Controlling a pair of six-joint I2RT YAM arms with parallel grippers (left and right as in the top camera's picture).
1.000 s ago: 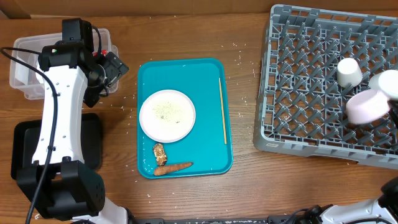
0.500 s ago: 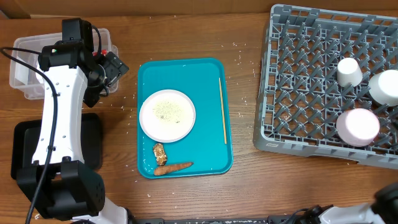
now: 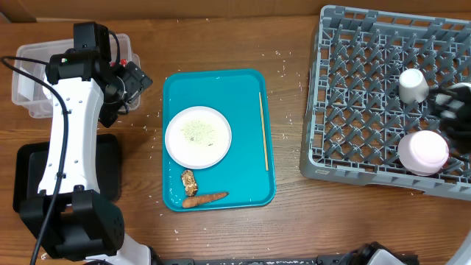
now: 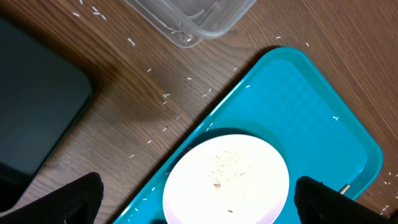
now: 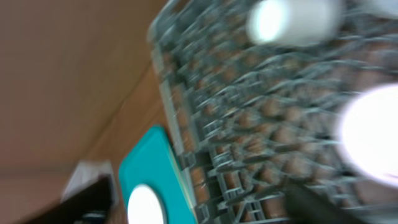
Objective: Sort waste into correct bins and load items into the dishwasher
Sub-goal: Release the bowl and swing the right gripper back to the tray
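Grey rack (image 3: 353, 88) has the pink bowl (image 3: 423, 151) in it; my right claw (image 3: 450, 110) over it is too blurry to call, left claw (image 4: 199, 186) is wide apart.

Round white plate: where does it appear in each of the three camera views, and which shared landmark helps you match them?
Overhead: the round white plate lies left of centre, on the teal tray.
Left wrist: the plate is at bottom centre, cut by the lower edge, on the tray.
Right wrist: the plate, blurred, is at the bottom left, cut by the edge.
Shared landmark: the teal tray under the plate in all three.
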